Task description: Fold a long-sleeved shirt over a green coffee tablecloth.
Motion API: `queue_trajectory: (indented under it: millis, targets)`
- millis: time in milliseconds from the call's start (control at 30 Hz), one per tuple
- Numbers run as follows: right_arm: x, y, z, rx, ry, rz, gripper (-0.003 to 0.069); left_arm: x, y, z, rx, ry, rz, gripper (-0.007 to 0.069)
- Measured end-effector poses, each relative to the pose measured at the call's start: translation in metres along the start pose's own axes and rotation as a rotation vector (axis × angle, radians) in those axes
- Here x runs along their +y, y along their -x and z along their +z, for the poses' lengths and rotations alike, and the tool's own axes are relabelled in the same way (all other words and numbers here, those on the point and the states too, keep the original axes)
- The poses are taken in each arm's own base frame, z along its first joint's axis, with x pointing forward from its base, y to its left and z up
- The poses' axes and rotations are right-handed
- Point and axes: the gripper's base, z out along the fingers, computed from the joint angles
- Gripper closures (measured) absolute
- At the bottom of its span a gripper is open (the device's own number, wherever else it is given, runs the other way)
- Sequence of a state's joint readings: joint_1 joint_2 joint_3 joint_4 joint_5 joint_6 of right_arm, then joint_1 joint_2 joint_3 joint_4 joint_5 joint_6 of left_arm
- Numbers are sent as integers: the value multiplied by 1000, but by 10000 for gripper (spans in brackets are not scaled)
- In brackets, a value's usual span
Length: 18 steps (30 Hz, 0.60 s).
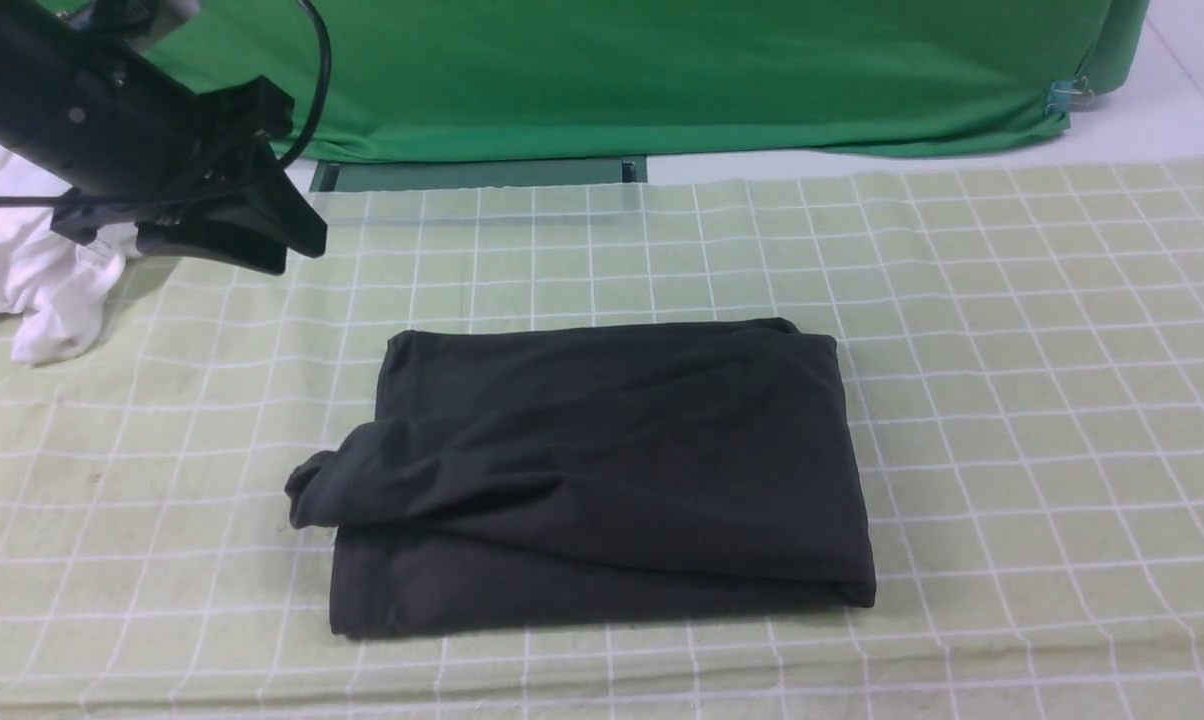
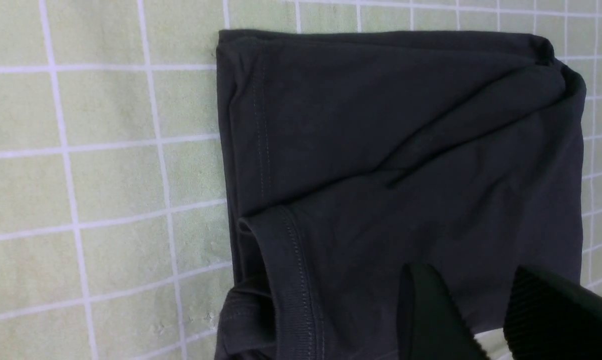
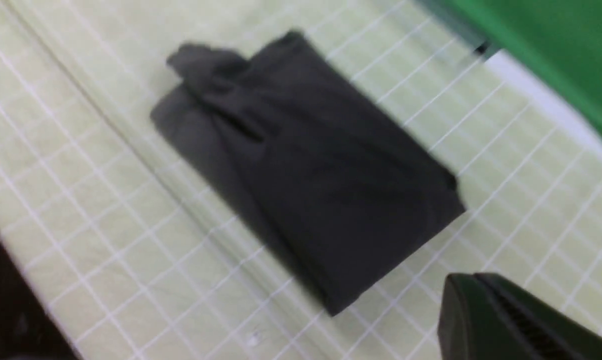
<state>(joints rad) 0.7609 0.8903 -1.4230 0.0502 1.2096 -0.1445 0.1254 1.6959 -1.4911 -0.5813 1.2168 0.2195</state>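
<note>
hiding long-sleeved shirt (image 2: 406,150) corner, left jaws

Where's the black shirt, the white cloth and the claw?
black shirt (image 1: 602,470), front view, middle of its folded top layer.
white cloth (image 1: 37,280), front view, its crumpled middle.
left claw (image 2: 471,280), left wrist view, midway between its two fingertips.

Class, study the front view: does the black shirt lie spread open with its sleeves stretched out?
No, the long-sleeved shirt lies folded into a compact rectangle on the green coffee tablecloth.
</note>
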Motion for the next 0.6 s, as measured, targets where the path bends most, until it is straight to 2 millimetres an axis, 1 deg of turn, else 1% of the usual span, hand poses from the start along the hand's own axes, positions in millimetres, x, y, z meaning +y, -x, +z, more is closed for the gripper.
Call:
queue_trajectory:
  millis: [33, 100, 133, 167, 233, 300, 333, 400, 467, 500, 533, 567, 600]
  targets:
    - [2, -14, -27, -69, -26, 9, 664, 0, 0, 0, 1, 3, 1, 386]
    - [2, -27, -41, -112, -47, 19, 664, 0, 0, 0, -3, 4, 1, 386]
    - [4, -43, -54, -176, -67, 20, 664, 0, 1, 0, -8, 5, 1, 386]
    - [4, -48, -60, -209, -81, 16, 664, 1, 1, 0, -11, 6, 1, 386]
    - [6, -69, -61, -294, -103, 13, 664, 1, 2, 0, -25, 9, 2, 386]
    - [7, -84, -53, -340, -109, 14, 664, 1, 3, 0, -33, 10, 2, 386]
    - [8, -91, -41, -378, -111, 15, 664, 1, 3, 0, -37, 12, 2, 386]
    - [8, -100, -28, -431, -114, 16, 664, 1, 4, 0, -39, 12, 2, 386]
    - [8, -109, -1, -516, -116, 30, 664, 1, 3, 0, -35, 11, 2, 386]
    - [8, -111, 14, -577, -116, 37, 664, 1, 3, 0, -33, 11, 2, 386]
    - [8, -109, 16, -602, -118, 35, 664, 1, 3, 0, -33, 11, 2, 386]
    - [8, -110, 32, -645, -119, 32, 664, 1, 3, 0, -33, 11, 2, 386]
    - [7, -108, 40, -662, -121, 25, 664, 1, 3, 0, -33, 11, 2, 386]
